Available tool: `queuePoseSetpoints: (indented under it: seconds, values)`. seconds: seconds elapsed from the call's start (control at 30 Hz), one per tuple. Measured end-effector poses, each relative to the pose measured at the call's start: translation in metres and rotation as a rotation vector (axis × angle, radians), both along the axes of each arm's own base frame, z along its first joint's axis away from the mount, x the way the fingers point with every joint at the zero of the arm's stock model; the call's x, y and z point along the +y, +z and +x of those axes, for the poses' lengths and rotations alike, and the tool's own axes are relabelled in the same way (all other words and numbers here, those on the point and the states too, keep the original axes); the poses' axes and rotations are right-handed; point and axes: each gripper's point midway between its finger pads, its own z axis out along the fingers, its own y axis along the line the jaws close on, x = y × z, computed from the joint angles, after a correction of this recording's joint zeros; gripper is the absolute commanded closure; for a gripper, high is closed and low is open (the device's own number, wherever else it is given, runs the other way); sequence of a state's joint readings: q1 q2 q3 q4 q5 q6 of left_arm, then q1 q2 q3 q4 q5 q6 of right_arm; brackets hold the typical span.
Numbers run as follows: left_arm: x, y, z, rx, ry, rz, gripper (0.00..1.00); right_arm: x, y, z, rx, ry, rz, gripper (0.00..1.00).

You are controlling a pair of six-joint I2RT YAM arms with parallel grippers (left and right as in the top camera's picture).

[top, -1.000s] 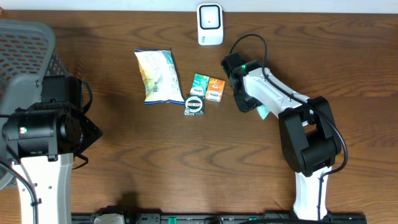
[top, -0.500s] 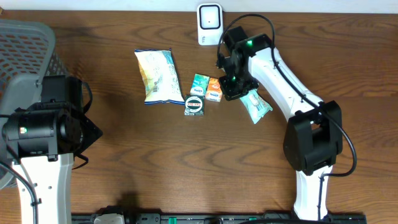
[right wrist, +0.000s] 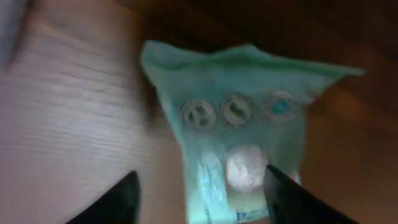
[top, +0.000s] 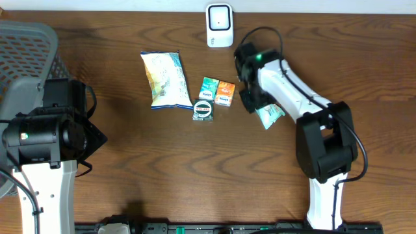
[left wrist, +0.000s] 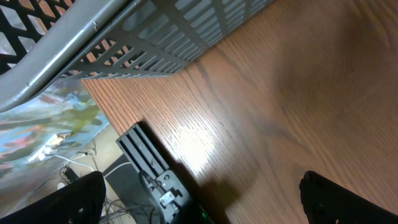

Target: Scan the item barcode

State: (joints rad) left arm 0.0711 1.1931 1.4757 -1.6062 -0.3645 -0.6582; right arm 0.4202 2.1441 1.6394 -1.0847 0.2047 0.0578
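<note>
Our right gripper [right wrist: 204, 186] has just parted its jaws, leaving the packet [top: 269, 116] at five o'clock of the scanner [top: 220, 25]; left gripper [left wrist: 205, 193] gapes wide. Probably not scanned yet, we judge.

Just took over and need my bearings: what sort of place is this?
Probably a mock shop checkout: a white scanner at the far edge of the table, packaged snacks laid out, a grey mesh basket on the left.

Jaws parted on left gripper [left wrist: 199, 196] and right gripper [right wrist: 202, 199].
</note>
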Motion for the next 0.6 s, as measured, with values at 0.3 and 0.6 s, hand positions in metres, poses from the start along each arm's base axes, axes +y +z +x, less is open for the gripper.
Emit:
queuePoseSetpoints:
  seconds: [0.3, 0.6]
  values:
    - [0.0, 0.0, 0.0, -0.001, 0.0, 0.0, 0.03, -0.02, -0.021, -0.006, -0.094, 0.013, -0.199, 0.88]
    - [0.0, 0.0, 0.0, -0.001, 0.0, 0.0, 0.02, -0.01, -0.015, -0.022, -0.004, -0.01, -0.129, 0.99]
